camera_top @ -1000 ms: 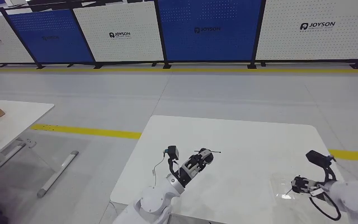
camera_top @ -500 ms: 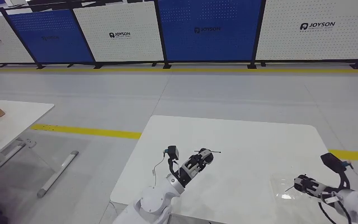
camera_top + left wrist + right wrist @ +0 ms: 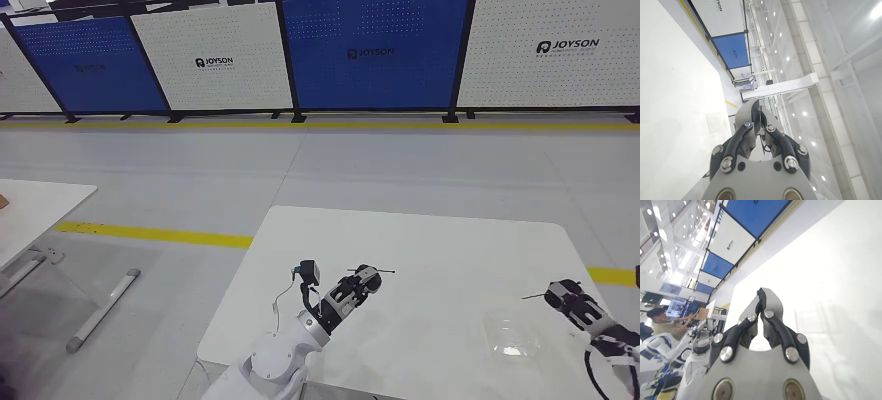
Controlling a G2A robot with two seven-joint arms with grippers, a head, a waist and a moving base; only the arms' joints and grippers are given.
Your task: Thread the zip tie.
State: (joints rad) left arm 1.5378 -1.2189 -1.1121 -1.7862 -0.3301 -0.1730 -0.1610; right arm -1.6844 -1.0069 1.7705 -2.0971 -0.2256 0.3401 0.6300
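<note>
Taking 12 o'clock as the far side of the white table (image 3: 440,235), away from the robot, the whole half toward 12 o'clock is bare. Its rounded corners sit at 11 and 1 o'clock. Beyond the 12 o'clock edge is grey floor with a yellow line (image 3: 150,234), then a row of blue and white partition panels (image 3: 375,55). Off at 9 o'clock, well apart, stands the corner of a 2nd table (image 3: 35,205).

The left gripper (image 3: 362,275) hangs just toward 9 o'clock of the table's middle. It has open tabletop on its 12 and 3 o'clock sides. The right gripper (image 3: 558,292) is out by the 3 o'clock edge. A broad bare stretch lies between the 2 grippers. A clear plastic tray (image 3: 512,337) lies at about 4 o'clock, near the right gripper and toward the robot from it.

The zip tie (image 3: 380,271) is a thin black strip, pinched in the left gripper (image 3: 759,108) with its ends poking out toward 3 and 9 o'clock. From the wrist it (image 3: 759,117) shows as a fine line between the pressed pads.

The right gripper (image 3: 761,298) has its fingers pressed together. A dark strip (image 3: 533,295) juts from its tip toward 9 o'clock, too small to make out further.
</note>
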